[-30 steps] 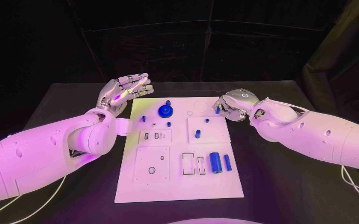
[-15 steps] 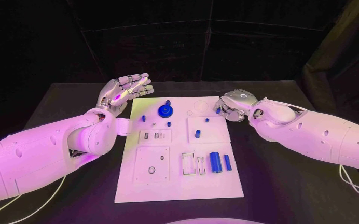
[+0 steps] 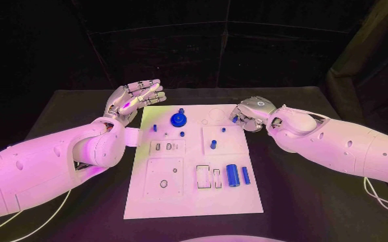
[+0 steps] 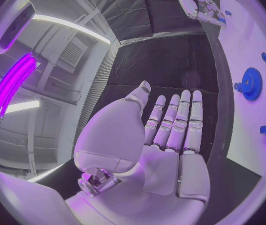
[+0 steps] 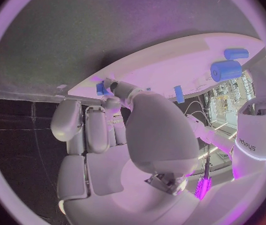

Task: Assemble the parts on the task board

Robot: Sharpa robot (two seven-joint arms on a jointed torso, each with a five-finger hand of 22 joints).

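Note:
The white task board [image 3: 194, 197] lies in the middle of the black table. On it are a blue gear [image 3: 178, 120], several small blue pegs, a thick blue cylinder [image 3: 232, 175] and a slim blue bar [image 3: 245, 176]. My right hand [image 3: 252, 113] hovers at the board's far right edge and pinches a small blue part [image 3: 235, 119] between thumb and a finger; the right wrist view shows the part [image 5: 100, 88] at the fingertips, close above the board [image 5: 170, 67]. Beside the board's far left corner my left hand [image 3: 133, 99] is raised, open, fingers straight [image 4: 176, 122], holding nothing.
The board has rectangular recesses [image 3: 203, 176] and small holes in its near half. Black table [image 3: 307, 197] surrounds it on all sides. In the left wrist view, the gear [image 4: 251, 83] lies to the side of my open left hand.
My right hand has edged slightly inward along the board's far right edge, still pinching the small blue part. The left hand has stayed put.

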